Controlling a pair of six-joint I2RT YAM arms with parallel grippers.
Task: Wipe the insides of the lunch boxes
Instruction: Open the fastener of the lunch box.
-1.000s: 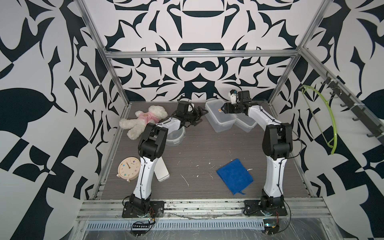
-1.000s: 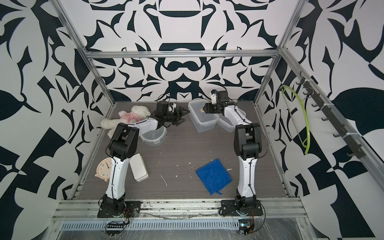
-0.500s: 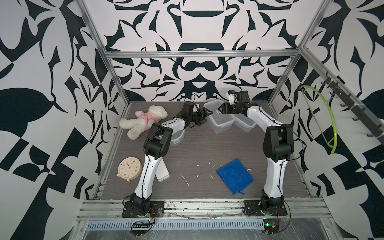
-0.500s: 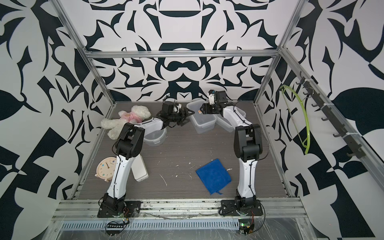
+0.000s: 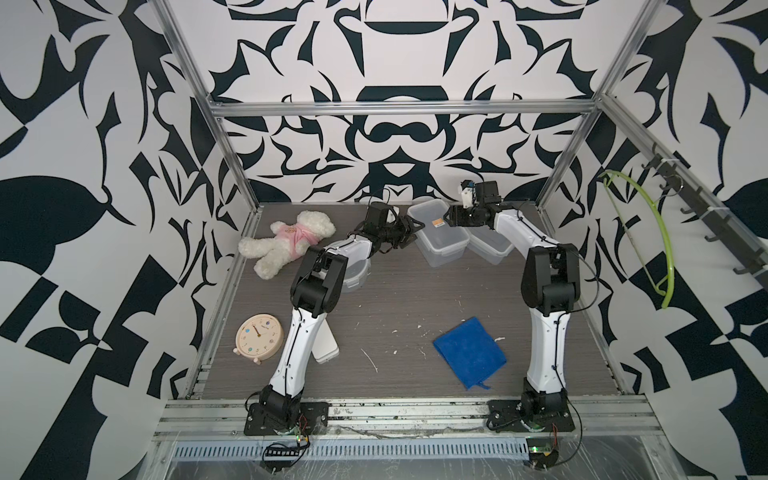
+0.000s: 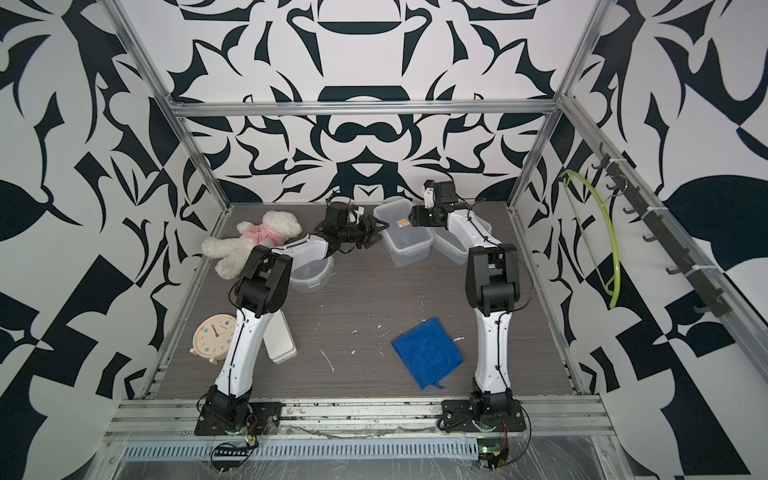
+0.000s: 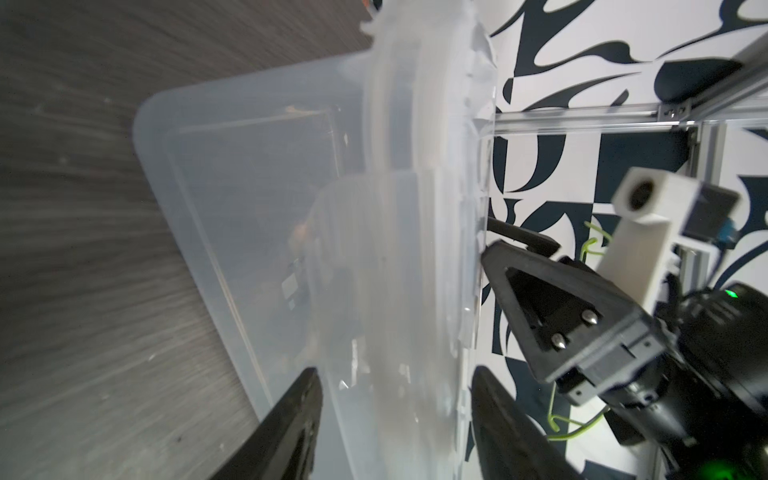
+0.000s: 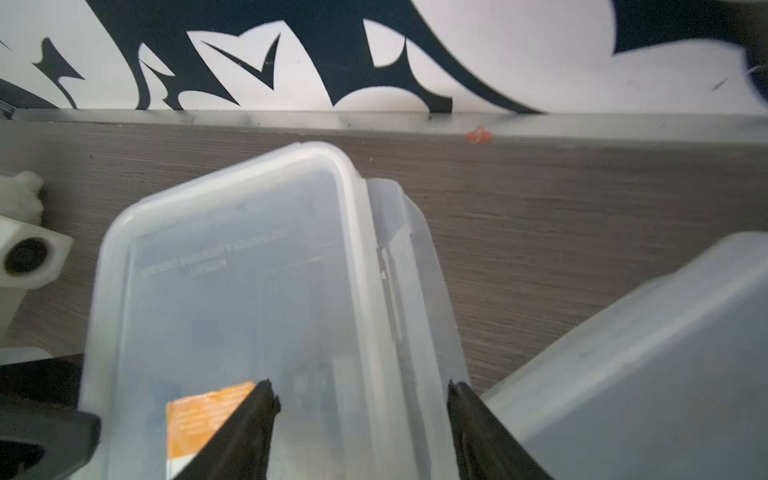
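Swinging off the round lunch box [image 5: 355, 276] at eleven o'clock, the left arm has reached right over the last second. The left fingers [image 7: 291, 424] now straddle the near rim of the middle lunch box [image 5: 440, 245] at twelve o'clock. They have narrowed around that rim, but whether they already pinch it cannot be told. On the box's far side the right fingers [image 8: 249, 428] stand either side of the lid's edge and its clip. Their spread has hardly altered, and it is unclear whether they are clamped on it.

With both arms on one box whose lid is still on, the step in hand looks like unclipping it. Wiping has probably not begun, since the blue cloth [image 5: 469, 357] lies flat and untouched at five o'clock. A third lunch box [image 5: 488, 249] sits just beside the middle one, at one o'clock.

The bench [image 5: 395, 299] is grey wood-grain, flecked with white crumbs. A teddy bear [image 5: 286, 243] lies at ten o'clock, and a clock [image 5: 259, 334] and a white case [image 5: 326, 349] sit near eight. Black-and-white patterned walls in a metal frame enclose it, and a green hoop [image 5: 668, 257] hangs at three o'clock.
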